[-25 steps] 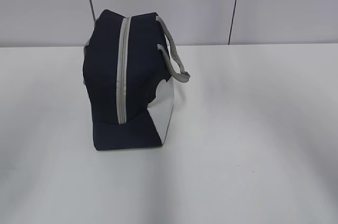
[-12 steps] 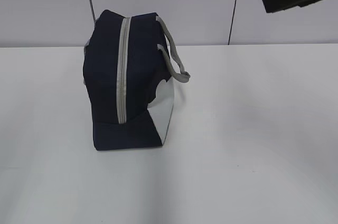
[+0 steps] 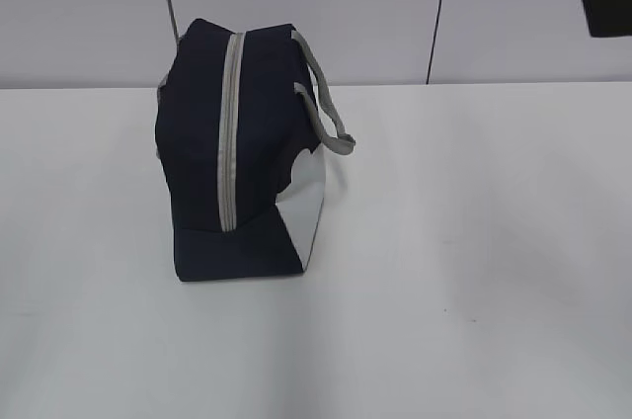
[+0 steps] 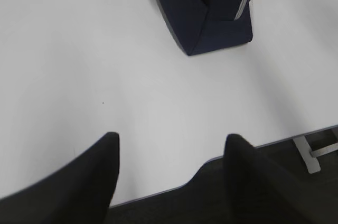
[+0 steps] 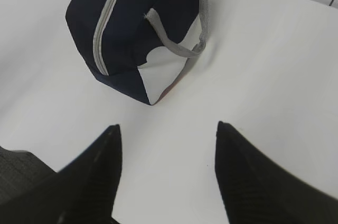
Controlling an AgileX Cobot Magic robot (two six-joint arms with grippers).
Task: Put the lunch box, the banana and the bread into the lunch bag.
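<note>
One navy-blue fabric lunch bag with grey zipper, zipped, toward the white table's far-left; wide bare surface right and front. Left gripper and right gripper both spread apart, holding nothing.

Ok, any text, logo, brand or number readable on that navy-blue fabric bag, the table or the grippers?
None: no readable text in any view.
Navy-blue fabric lunch bag with grey zipper and white side panel: no print, tag or logo shows.
White table: blank.
Left gripper and right gripper, both open: plain black, unmarked.
</note>
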